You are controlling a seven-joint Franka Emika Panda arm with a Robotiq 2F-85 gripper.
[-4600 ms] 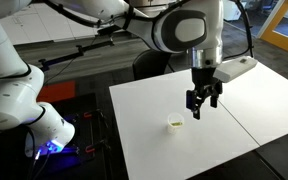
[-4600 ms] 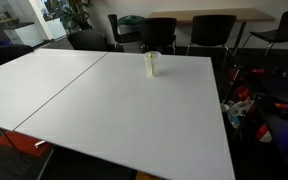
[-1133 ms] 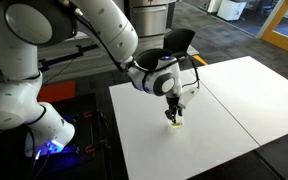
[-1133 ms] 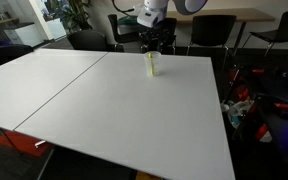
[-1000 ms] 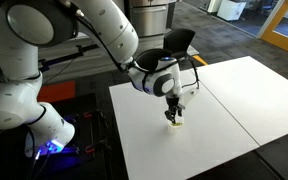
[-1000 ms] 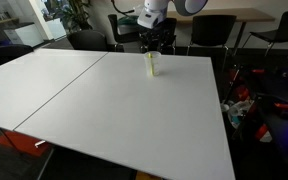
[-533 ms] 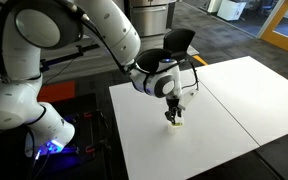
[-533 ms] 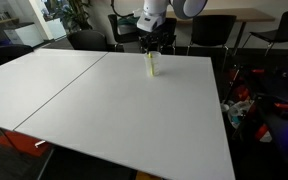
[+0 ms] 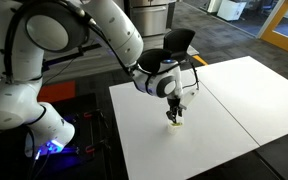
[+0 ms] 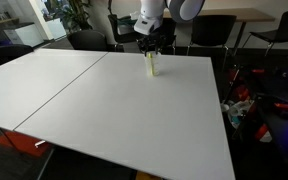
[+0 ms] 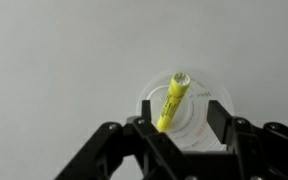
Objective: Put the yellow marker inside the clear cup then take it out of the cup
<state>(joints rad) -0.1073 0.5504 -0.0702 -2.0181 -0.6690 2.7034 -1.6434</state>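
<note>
The clear cup [image 11: 200, 96] stands upright on the white table [image 9: 224, 100], and the yellow marker [image 11: 171, 103] leans inside it with its top about level with the rim. In the wrist view my gripper [image 11: 181, 125] is directly over the cup. Its black fingers [image 11: 216, 120] stand apart on either side of the marker, which lies close to the left one, and I see no grip on it. In both exterior views the gripper [image 9: 175, 111] [image 10: 152, 48] points down, just above the cup [image 9: 175, 122] [image 10: 152, 66].
The table [image 10: 114, 110] is two white tops joined along a seam. Black chairs [image 10: 214, 32] line its far side. Cables and red and blue clutter [image 10: 246, 108] lie on the floor by one edge. The robot base [image 9: 24, 110] stands beside the table.
The arm has moved sideways and the gripper has come down a long way to just above the cup. Cup and marker have stayed in place.
</note>
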